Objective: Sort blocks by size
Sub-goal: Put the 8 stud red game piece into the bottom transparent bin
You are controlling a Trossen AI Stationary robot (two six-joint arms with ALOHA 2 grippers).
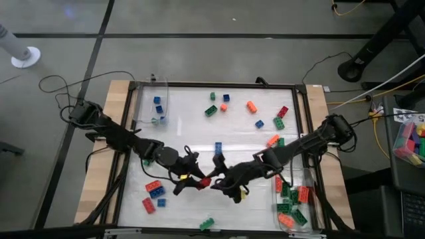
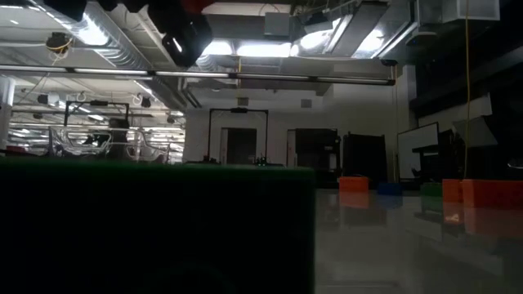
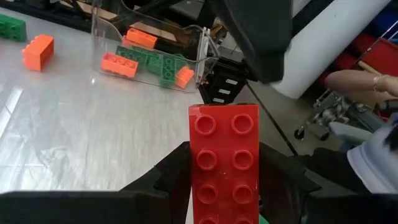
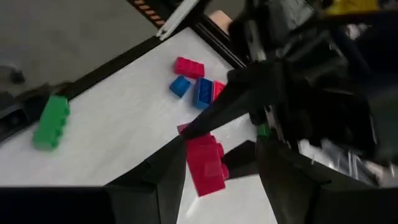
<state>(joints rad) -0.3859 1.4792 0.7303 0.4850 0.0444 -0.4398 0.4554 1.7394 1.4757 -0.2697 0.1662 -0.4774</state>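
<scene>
Long brick (image 1: 204, 180) sitting between left pincer (image 1: 192, 180) and right pincer (image 1: 218, 183) at the counter's (image 1: 199, 136) near middle; other blocks (image 1: 251, 106) lying scattered behind; bins (image 1: 292, 202) standing at both sides.

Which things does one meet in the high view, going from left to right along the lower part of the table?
Red brick → left gripper → long red brick between both grippers → right gripper → clear bin with green and orange bricks.
</scene>
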